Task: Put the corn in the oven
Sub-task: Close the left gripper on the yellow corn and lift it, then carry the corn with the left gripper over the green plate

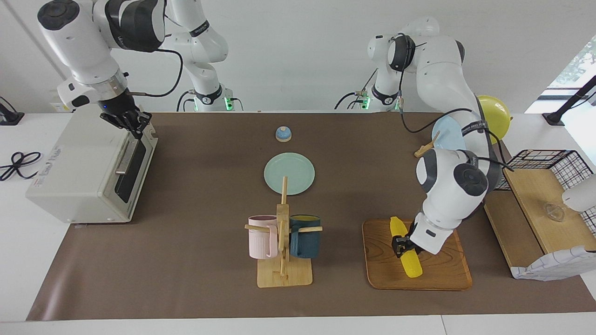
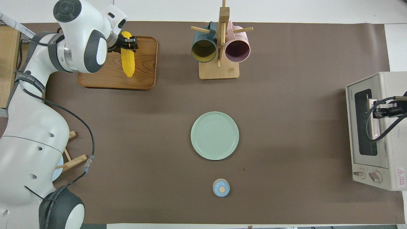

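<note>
A: What sits along the table edge nearest the robots?

B: A small blue lidded dish (image 1: pixel 283 134) near the middle of that edge; a green plate (image 1: pixel 289 173) just farther out; at the right arm's end stands the oven (image 1: pixel 88 170), door closed; the right gripper (image 1: pixel 132 123) is pressed together on the oven's bar handle (image 1: pixel 126 156), toward the handle's end farther from the robots.

A: And toward the farthest edge?

B: A wooden mug rack (image 1: pixel 283 242) with a pink mug (image 1: pixel 262 236) and a dark teal mug (image 1: pixel 305 235) at mid-table; a wooden tray (image 1: pixel 416 256) toward the left arm's end.

A: Where is the corn?

B: The corn (image 1: pixel 405 254) is at the tray, lengthwise toward the farthest edge; the left gripper (image 1: pixel 401 244) pinches the cob at its middle; whether it is touching the tray or lifted off it I cannot tell.
</note>
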Robot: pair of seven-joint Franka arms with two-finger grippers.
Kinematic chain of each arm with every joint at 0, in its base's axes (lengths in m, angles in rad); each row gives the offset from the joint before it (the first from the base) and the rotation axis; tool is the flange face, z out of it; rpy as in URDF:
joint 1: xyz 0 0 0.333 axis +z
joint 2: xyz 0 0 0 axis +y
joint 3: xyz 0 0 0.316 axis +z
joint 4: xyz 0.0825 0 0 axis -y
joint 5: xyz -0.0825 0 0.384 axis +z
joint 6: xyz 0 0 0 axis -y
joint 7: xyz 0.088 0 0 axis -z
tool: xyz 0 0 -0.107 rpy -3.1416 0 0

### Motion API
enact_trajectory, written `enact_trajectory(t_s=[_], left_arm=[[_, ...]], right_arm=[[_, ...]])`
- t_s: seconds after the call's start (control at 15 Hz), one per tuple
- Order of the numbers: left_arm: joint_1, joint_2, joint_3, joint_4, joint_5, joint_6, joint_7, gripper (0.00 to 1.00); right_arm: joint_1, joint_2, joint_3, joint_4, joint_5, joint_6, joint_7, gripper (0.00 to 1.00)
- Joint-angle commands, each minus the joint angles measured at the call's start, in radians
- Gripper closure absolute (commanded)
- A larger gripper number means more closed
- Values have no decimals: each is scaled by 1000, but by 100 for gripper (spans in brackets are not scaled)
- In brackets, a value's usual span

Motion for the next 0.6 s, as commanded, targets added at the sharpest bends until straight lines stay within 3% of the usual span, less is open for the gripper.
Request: enact_trajectory(t_s=[0.0, 0.33, 0.53], left_arm=[[-47, -281, 6, -345, -73, 4, -50, 100], [-221, -467, 3, -640, -137, 39, -128, 100], [-391, -565, 3, -897, -137, 354, -301, 100]], right_arm=[[-14, -50, 5, -64, -3, 43, 8, 100], [-49, -22, 5, -78, -26, 126, -151, 100], [-77, 8, 5, -89, -26, 150, -175, 100]])
